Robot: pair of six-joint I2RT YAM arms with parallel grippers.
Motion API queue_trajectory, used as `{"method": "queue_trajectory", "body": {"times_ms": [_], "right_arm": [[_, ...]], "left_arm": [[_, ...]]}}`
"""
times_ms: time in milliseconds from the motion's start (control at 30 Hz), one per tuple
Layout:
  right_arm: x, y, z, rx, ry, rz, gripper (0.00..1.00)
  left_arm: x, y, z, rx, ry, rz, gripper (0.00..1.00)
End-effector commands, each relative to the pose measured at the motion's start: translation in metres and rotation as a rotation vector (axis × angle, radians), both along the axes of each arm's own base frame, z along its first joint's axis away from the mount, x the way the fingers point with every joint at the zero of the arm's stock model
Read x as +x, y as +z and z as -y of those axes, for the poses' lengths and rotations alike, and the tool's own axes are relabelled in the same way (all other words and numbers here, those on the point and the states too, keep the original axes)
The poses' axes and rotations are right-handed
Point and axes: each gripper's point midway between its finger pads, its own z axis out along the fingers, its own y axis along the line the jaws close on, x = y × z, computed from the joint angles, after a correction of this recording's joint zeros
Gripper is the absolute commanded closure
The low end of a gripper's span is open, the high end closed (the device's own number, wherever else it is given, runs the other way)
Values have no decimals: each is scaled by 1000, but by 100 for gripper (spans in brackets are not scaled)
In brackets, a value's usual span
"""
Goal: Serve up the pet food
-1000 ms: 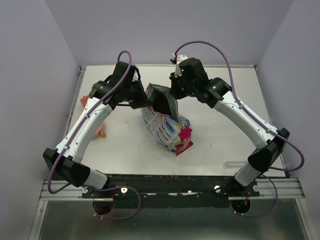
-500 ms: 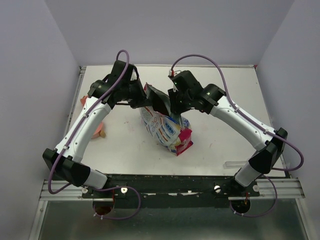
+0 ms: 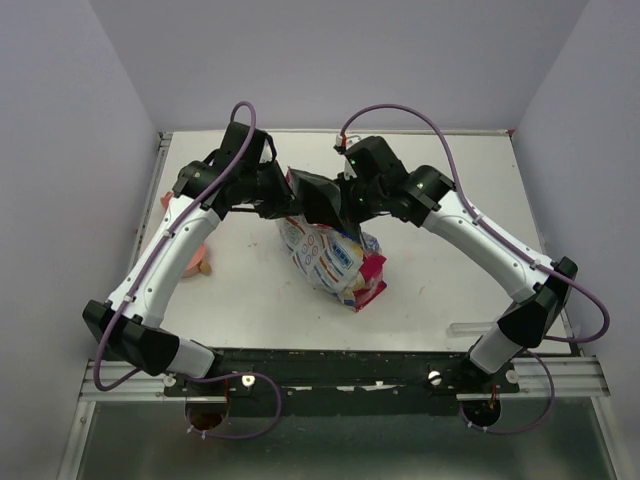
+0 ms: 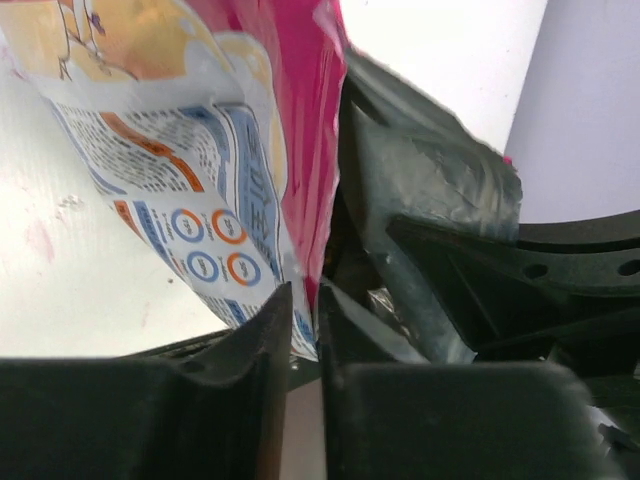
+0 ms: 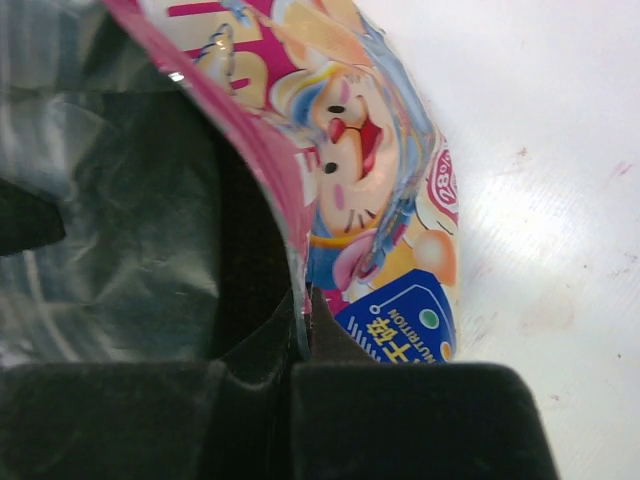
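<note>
1. The left hand (image 4: 305, 300) is pinching the pink edge of the bag (image 3: 335, 255) at its mouth, with its fingers nearly pressed together on the film.
2. The right hand (image 5: 303, 310) is pinching the opposite lip of the mouth in the same way, its fingers closing on the pink rim.
3. The two hands are holding the bag's top open between them, and the opening is showing a dark foil lining.
4. The bag is standing near the middle of the worktop (image 3: 450, 260), with its base towards the arms' bases.
5. The pet food is not showing in any view, because the bag's dark inside is hiding it.
6. A salmon-pink bowl (image 3: 192, 258) is sitting at the worktop's left edge, partly under the left arm.
7. A clear scoop (image 3: 470, 326) is lying near the right arm's base.
</note>
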Motion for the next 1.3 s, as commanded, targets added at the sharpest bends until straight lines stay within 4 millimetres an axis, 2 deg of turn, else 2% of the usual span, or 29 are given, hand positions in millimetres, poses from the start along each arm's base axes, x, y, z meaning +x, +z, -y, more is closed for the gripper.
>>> {"method": "queue_trajectory", "body": {"times_ms": [0,67,200,300,467,533,600,667,767,800,1000,1100,1267], "right_arm": [[0,36,-18,152,38,61,99],[3,45,-19,168,30,86,99],[7,55,-20,168,39,111,99],[7,61,-22,178,51,121,99],[12,73,-19,176,34,157,99],[13,80,-18,179,33,172,99],[15,85,-15,176,19,191,99],[21,87,-7,149,-26,216,100],[36,88,18,65,-138,278,99],[40,90,27,38,-174,295,99],[69,88,67,55,-249,235,99],[79,82,76,59,-240,206,99],[86,86,79,60,-245,202,99]], "left_arm": [[-14,19,8,-67,-17,44,68],[-13,18,12,-74,-16,42,53],[-12,11,16,-48,-14,20,36],[-11,10,26,-42,-37,9,31],[-10,-4,35,1,-55,-27,33],[-10,-10,37,6,-64,-44,38],[-10,-12,38,7,-68,-49,49],[-7,-5,38,11,-76,-25,65],[2,12,29,60,-101,35,97],[5,22,27,69,-110,61,100],[11,70,19,24,-143,188,100],[11,77,11,-4,-133,203,100],[21,78,-4,-32,-100,191,100]]}}
